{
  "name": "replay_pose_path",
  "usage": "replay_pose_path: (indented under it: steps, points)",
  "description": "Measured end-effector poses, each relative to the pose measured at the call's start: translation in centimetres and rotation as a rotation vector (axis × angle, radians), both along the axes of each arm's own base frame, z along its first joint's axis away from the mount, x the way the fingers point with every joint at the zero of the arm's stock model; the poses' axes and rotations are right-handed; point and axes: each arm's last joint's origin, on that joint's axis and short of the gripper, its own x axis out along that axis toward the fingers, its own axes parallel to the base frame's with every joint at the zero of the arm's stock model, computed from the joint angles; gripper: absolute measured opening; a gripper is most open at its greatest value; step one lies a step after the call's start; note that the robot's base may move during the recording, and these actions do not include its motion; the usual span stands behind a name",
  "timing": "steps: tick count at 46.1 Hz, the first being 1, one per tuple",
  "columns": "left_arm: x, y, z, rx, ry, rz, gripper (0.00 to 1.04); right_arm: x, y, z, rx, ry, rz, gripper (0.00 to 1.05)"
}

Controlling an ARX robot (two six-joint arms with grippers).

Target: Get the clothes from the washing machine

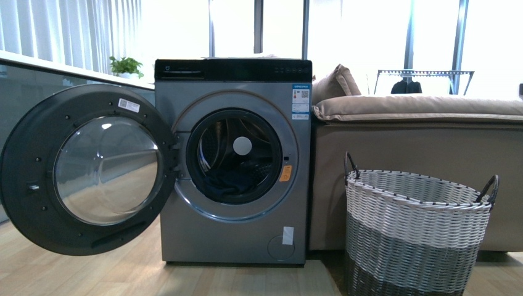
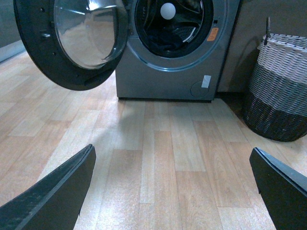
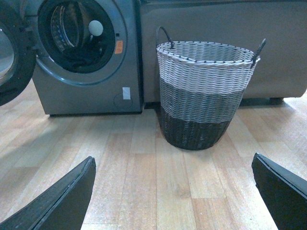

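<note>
Left end effector (image 2: 172, 152) is spread wide, its two dark fingers (image 2: 57, 191) far apart over the bare wooden floor (image 2: 168, 167) with nothing between them. The right end effector (image 3: 173, 160) is spread the same way above the floor, and neither arm shows in the front view. Furthest left in the front view, the round porthole door (image 1: 86, 169) stands swung fully open, its glass bowl facing the room and its hinge at the left edge of the mouth. Next comes the washing machine (image 1: 234, 237), grey with a black top panel, standing on the floor. A blue label (image 1: 301, 102) sits near its upper right corner and an orange sticker (image 1: 285, 173) just right of the mouth. The clothes (image 1: 237, 180) lie inside the drum (image 1: 216, 139) as a dark navy heap at the bottom, behind the rim of the mouth, with a white round disc (image 1: 242, 145) showing above them. Right of the machine, just beside its side panel, is a beige sofa (image 1: 419, 111) with a cushion on its left end. In front of the sofa a woven basket (image 1: 416, 240) stands upright on the floor, apart from the machine. It is white at the top, grey in the middle and dark at the base, with two dark handles; its inside cannot be seen.
</note>
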Motion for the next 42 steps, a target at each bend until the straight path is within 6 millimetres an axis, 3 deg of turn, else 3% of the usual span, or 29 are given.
replay_pose_path:
  steps: [42]
  points:
    - [0.0,0.0,0.0,0.0,0.0,0.0,0.98,0.0,0.0,0.0,0.0,0.0,0.0,0.97]
